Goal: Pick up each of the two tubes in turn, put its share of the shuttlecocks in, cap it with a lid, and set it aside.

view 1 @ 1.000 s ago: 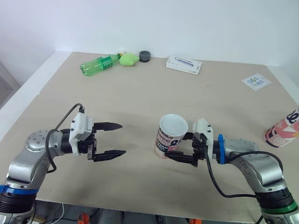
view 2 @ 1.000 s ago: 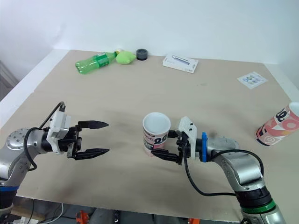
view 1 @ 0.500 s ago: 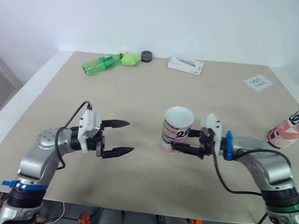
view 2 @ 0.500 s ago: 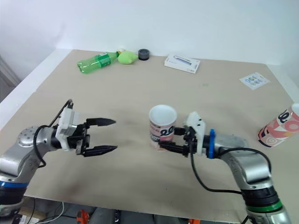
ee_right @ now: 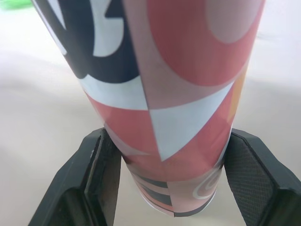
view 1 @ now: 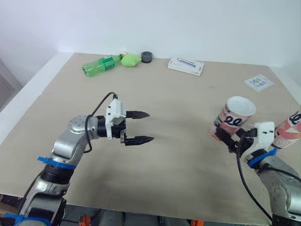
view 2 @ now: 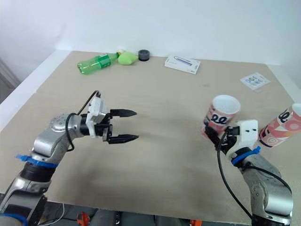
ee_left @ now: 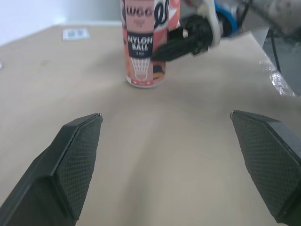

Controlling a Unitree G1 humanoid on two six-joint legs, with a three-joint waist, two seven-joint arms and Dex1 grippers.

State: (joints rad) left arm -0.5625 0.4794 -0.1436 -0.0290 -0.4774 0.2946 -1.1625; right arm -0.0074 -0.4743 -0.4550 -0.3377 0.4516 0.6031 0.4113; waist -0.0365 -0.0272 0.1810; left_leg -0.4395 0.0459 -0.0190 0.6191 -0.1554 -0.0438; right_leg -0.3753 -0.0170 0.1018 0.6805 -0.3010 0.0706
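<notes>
A pink, white and navy shuttlecock tube (view 1: 233, 118) with an open white mouth stands slightly tilted at the right of the table. My right gripper (view 1: 225, 139) is shut on its lower part, and the black fingers (ee_right: 99, 175) press both sides of the tube (ee_right: 178, 84). A second tube of the same kind (view 1: 288, 130) stands upright at the far right edge. My left gripper (view 1: 150, 126) hangs open over the table's middle with nothing in it. It points at the held tube (ee_left: 142, 46), well short of it.
Along the far edge lie a green bottle (view 1: 100, 63), a light green object (view 1: 130, 60), a dark round cap (view 1: 146, 57) and a white box (view 1: 185, 65). A sticker sheet (view 1: 257, 82) sits at the back right. The beige table (view 1: 178, 99) ends close to the second tube.
My right gripper has carried the tube from the table's middle to the right, close to the second tube. My left gripper has moved right and forward, still open.
</notes>
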